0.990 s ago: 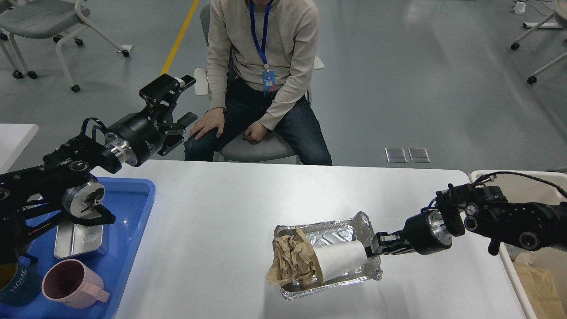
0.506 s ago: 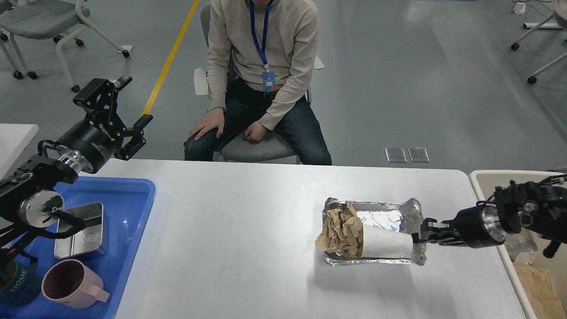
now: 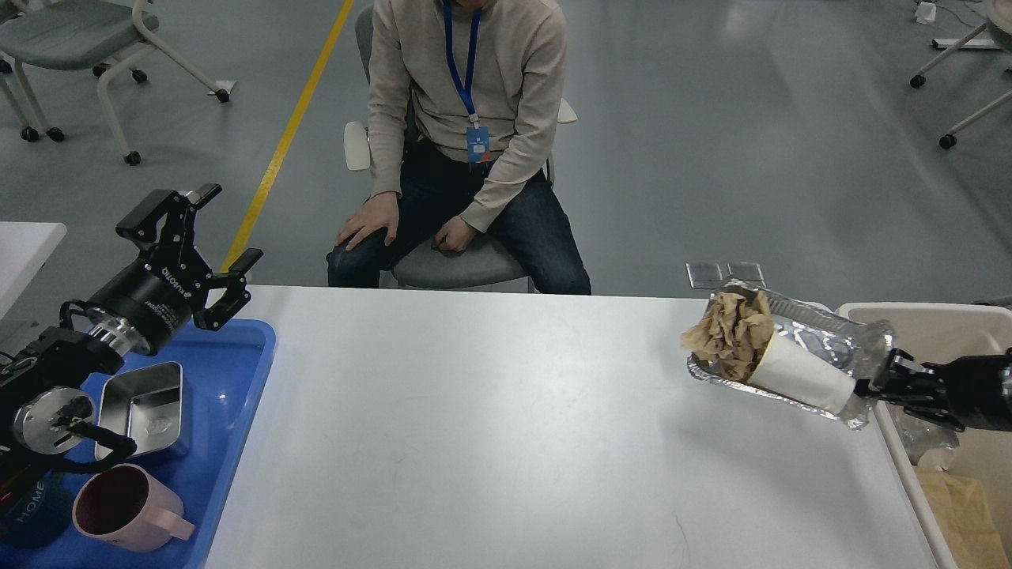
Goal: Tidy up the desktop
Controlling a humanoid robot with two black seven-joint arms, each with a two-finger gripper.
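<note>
The white desktop [image 3: 474,427] fills the middle of the head view. My right gripper [image 3: 876,385] is shut on the right end of a foil tray [image 3: 822,336] and holds it tilted above the desktop's right edge. In the tray lie a white paper cup [image 3: 798,374] and crumpled brown paper [image 3: 731,332]. My left gripper [image 3: 207,231] is open and empty, raised above the far left corner of the desktop.
A blue plastic tray [image 3: 237,387] at the left holds a steel box [image 3: 146,407], a pink mug [image 3: 118,518] and a dark mug [image 3: 28,510]. A white bin [image 3: 933,328] with brown paper stands at the right edge. A seated person [image 3: 462,150] faces the far edge.
My right gripper has carried the foil tray with cup and paper to the right and lifted it off the desktop. My left arm has drawn back to the left.
</note>
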